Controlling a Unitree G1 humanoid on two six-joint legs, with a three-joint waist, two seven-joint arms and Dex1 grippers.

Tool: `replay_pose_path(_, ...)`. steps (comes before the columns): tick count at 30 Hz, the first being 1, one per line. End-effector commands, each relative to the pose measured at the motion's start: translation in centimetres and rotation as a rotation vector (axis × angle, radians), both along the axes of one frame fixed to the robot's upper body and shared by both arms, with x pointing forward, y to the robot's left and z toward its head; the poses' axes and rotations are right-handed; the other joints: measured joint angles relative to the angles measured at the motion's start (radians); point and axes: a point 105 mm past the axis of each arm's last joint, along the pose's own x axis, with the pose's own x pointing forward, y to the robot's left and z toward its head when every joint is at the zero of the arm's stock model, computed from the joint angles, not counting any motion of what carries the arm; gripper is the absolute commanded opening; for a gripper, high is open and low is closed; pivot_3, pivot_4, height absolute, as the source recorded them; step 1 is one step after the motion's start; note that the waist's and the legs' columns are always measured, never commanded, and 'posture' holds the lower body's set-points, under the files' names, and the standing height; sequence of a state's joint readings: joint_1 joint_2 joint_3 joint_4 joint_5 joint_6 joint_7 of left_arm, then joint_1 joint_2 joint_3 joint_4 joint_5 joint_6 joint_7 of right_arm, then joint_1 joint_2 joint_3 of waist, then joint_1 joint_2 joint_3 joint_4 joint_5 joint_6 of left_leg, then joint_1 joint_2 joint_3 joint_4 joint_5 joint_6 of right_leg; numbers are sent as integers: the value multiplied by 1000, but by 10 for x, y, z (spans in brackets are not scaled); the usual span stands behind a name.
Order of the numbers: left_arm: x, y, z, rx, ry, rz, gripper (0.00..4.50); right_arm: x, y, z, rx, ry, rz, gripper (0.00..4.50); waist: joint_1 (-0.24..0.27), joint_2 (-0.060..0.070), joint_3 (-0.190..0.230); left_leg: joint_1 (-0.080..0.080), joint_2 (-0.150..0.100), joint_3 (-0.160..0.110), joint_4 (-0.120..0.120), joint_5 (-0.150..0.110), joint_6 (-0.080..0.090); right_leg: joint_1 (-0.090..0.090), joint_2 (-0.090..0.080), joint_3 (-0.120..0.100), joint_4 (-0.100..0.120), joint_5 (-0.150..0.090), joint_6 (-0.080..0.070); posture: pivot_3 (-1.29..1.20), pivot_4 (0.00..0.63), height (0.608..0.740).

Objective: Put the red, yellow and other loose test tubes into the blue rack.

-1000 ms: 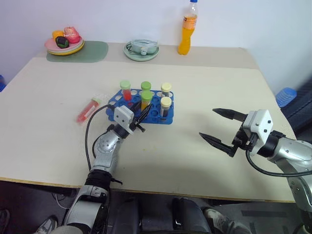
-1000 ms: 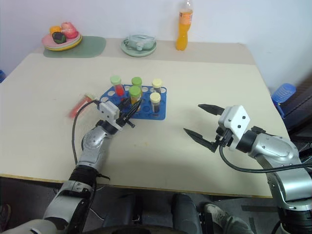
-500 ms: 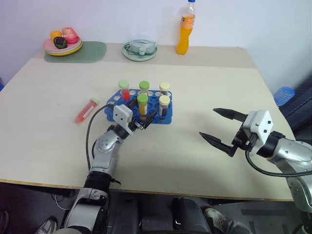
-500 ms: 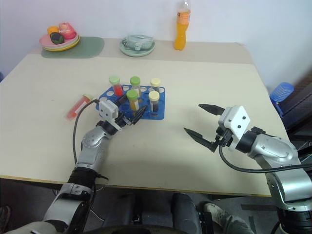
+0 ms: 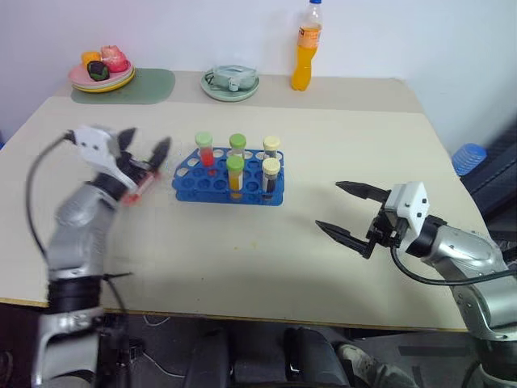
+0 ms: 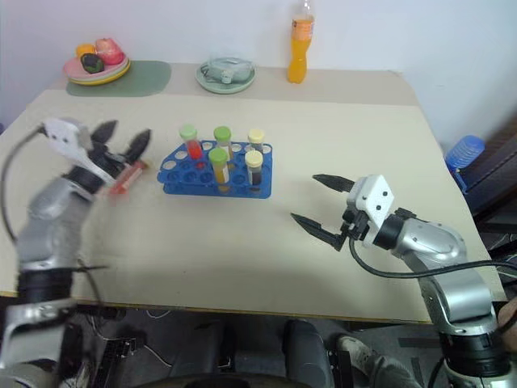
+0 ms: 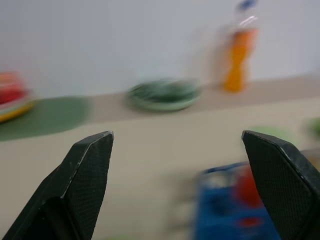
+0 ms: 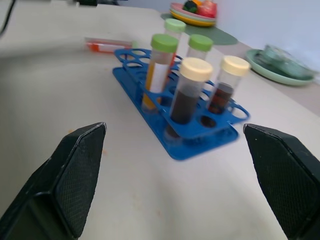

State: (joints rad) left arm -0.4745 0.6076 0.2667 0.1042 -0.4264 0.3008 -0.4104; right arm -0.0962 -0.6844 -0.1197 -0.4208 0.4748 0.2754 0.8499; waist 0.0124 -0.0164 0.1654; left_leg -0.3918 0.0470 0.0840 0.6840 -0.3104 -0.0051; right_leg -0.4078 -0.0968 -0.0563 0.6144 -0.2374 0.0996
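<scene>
Red test tube (image 8: 108, 45) lies loose on the worktop (image 5: 242, 259) beside the blue rack (image 5: 229, 187), so the left gripper (image 5: 139, 150) hovers above it with fingers spread, while the right gripper (image 5: 338, 208) waits empty, fingers released.

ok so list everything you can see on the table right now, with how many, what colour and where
blue rack: one, blue, middle of the table
tubes in the rack: five upright; three green caps, two pale yellow caps
loose test tube: one, red contents, lying flat on the table to the left of the rack
orange bottle: one, standing at the far edge
green dish: one, pale green, far edge, left of the bottle
stacked plates: with colourful food items, on a green mat, far left corner
table: one, beige
blue object: one, off the table's right side, unclear what it is
left gripper: open, above the loose tube
right gripper: open, over the table to the right of the rack
</scene>
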Motion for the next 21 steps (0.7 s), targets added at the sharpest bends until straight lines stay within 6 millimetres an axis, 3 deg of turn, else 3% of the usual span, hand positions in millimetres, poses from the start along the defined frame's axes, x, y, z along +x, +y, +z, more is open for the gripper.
replay_pose_path(1, 13, 27, -7, 46, 218, 105, 4209, 3, 4, 10, 7, -61, 20, 4500, 2, 0, 0, 0, 0, 1, 0, 0, 0, 0, 0, 0, 0, 0, 0, 0, 150, 740)
replay_pose_path(3, 18, 30, -22, 157, 403, 88, 4209, 5, 5, 10, 9, -66, 25, 4500, 2, -3, 1, -1, 0, 2, 0, 0, 0, 0, 0, -1, 0, 0, 0, 0, 150, 740)
replay_pose_path(6, 23, 22, -31, 287, 545, 16, 4209, 7, 6, 10, 9, -72, 28, 4500, 1, -3, 1, -1, 0, 4, -1, 1, -3, -1, 0, -1, 0, 0, 0, 0, 150, 740)
replay_pose_path(13, 41, 12, -50, 267, 809, -8, 4209, 8, 6, 11, 10, -80, 24, 4500, -1, -3, 2, -2, 0, 5, -1, 4, -8, -2, 1, -1, 0, 0, 0, 0, 150, 740)
replay_pose_path(21, 47, 12, -55, 277, 935, 38, 4209, 3, 6, 11, 11, -79, 1, 4500, -3, -4, 2, -3, 0, 5, -1, 4, -8, -4, 1, -1, 1, 0, 1, 0, 150, 740)
